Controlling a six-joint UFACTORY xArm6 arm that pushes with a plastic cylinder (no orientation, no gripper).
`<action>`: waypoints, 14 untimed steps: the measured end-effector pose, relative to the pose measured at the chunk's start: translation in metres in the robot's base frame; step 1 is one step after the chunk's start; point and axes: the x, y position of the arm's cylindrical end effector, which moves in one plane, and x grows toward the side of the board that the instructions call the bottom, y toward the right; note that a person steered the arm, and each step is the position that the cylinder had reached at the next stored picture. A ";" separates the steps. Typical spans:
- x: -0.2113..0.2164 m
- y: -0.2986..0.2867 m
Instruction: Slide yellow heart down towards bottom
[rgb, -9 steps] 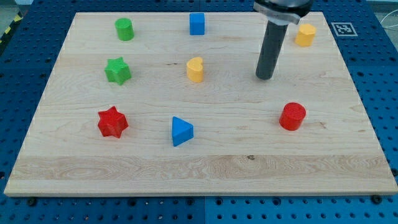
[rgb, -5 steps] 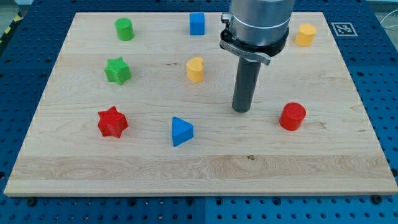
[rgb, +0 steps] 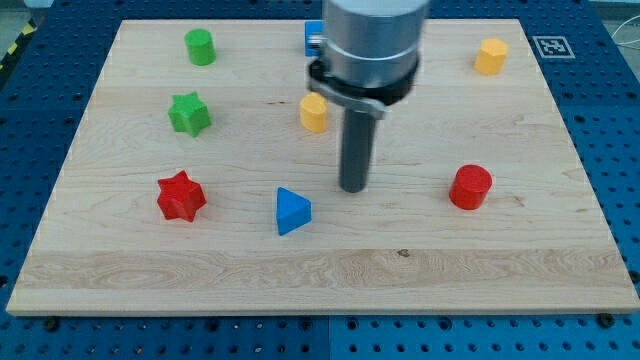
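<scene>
The yellow heart (rgb: 313, 113) sits on the wooden board (rgb: 500, 270) above its middle, partly hidden on its right side by my arm's body. My tip (rgb: 354, 188) rests on the board below and to the right of the heart, apart from it. It stands between the blue triangle (rgb: 292, 211) on its lower left and the red cylinder (rgb: 470, 187) on its right.
A green cylinder (rgb: 200, 47) and a green star (rgb: 189, 113) are at the upper left. A red star (rgb: 180, 195) is at the left. A blue cube (rgb: 312, 38) at the top is mostly hidden by the arm. A yellow hexagonal block (rgb: 490, 55) is at the upper right.
My tip has moved down and to the left, from the right part of the board to just below and right of the yellow heart. No block has moved.
</scene>
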 end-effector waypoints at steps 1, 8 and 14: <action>-0.009 -0.019; -0.117 0.064; -0.129 0.121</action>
